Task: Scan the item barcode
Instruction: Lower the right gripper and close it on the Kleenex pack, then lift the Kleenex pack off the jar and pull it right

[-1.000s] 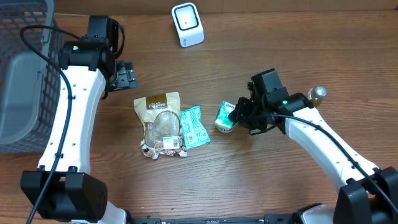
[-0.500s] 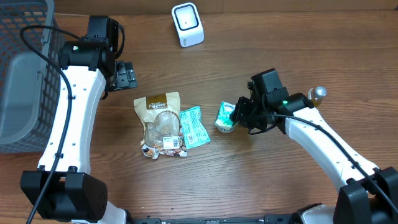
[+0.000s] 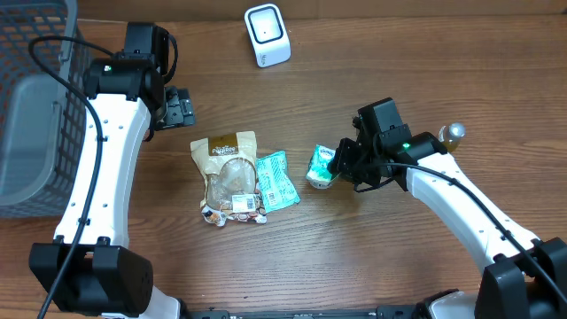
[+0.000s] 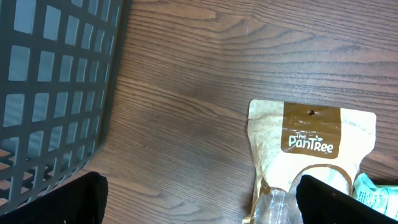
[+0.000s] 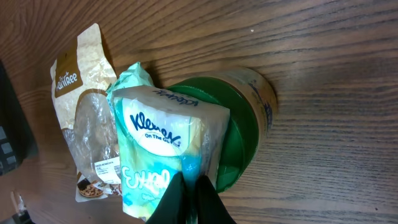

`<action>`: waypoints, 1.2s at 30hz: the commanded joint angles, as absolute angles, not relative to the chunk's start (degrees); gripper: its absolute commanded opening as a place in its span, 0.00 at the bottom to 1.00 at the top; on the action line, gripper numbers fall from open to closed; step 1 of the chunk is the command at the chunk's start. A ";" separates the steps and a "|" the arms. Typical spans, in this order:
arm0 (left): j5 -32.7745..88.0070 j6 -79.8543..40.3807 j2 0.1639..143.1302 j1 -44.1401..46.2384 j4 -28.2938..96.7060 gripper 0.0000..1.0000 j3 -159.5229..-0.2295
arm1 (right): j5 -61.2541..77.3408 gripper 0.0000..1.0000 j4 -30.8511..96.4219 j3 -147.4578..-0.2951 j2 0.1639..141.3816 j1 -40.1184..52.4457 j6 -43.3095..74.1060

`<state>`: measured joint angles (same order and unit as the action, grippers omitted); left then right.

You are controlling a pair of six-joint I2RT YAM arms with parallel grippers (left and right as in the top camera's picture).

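Note:
My right gripper is shut on the lower edge of a small teal Kleenex tissue pack. The pack rests against a green-lidded can standing on the table. No barcode shows on the pack in any view. The white scanner stands at the back of the table, well away from the pack. Far to the left, my left gripper is open above bare wood, with its black fingers wide apart and nothing between them.
A tan PanTree snack pouch lies mid-table with a second teal pack beside it. A grey mesh basket fills the far left. A small gold knob sits right of my right arm.
The right gripper's jaws have closed the last little way onto the tissue pack's edge. Neither arm nor any item has visibly shifted.

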<state>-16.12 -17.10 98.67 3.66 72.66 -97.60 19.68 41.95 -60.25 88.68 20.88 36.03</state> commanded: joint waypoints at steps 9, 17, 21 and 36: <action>-16.88 -16.71 98.91 3.40 72.62 1.00 -98.39 | 24.43 0.04 41.23 -61.08 87.68 20.10 28.99; -16.88 -16.71 98.91 3.40 72.62 1.00 -98.39 | 31.99 0.04 41.76 -62.02 80.05 14.96 25.61; -16.88 -16.71 98.91 3.40 72.62 1.00 -98.39 | 39.09 0.04 43.00 -62.02 75.59 11.09 21.87; -16.88 -16.71 98.91 3.40 72.62 0.99 -98.39 | 56.77 0.04 46.87 -62.02 67.99 6.94 11.25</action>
<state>-16.14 -17.12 98.67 3.66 72.66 -97.60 48.47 47.18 -60.45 69.06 7.11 15.70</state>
